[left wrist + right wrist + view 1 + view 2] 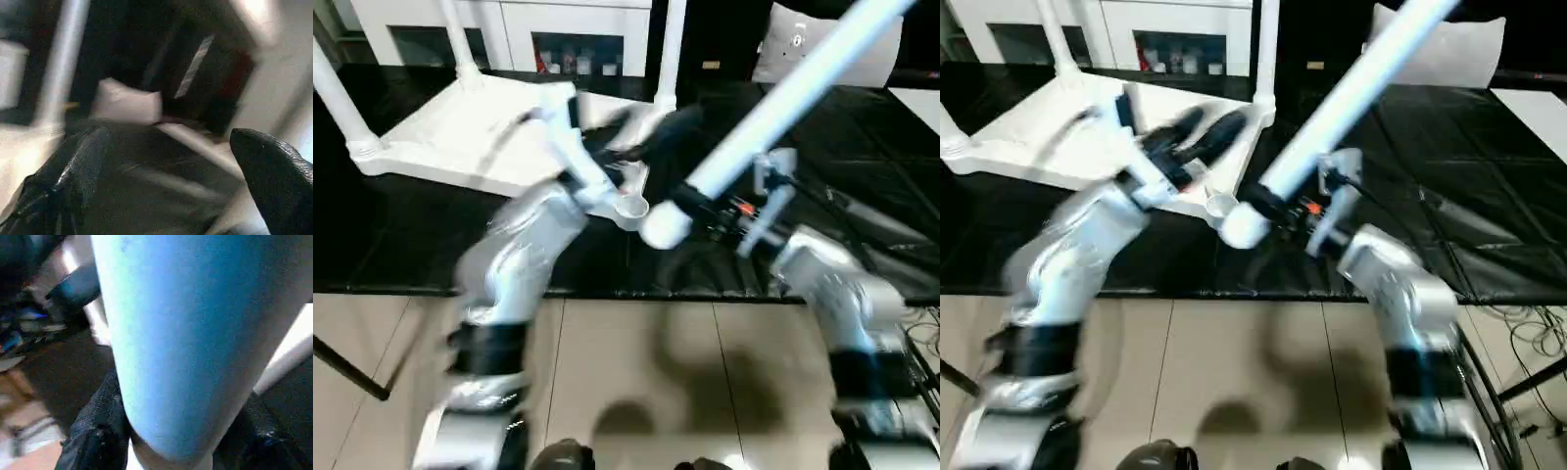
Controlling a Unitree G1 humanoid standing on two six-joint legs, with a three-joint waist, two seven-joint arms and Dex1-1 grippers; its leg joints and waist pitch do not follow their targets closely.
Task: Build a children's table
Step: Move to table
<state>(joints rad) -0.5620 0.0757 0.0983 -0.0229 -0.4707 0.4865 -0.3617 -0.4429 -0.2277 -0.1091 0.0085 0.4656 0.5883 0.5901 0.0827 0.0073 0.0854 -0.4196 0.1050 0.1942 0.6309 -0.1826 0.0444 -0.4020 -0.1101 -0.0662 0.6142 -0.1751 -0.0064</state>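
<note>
Head views: the table top [460, 137] lay upside down on the black work table [862, 176], three legs already standing in it, just beyond the left gripper [1197, 132], whose fingers were spread and empty. The fourth leg [783, 108] was pinched near its lower end by the right gripper [705, 201], slanted, presumably for seating in the open corner socket [628, 208] beside it.

Left wrist view: fingers [279, 181] apart, nothing between.

Right wrist view: the leg was clasped between the jaws.
</note>
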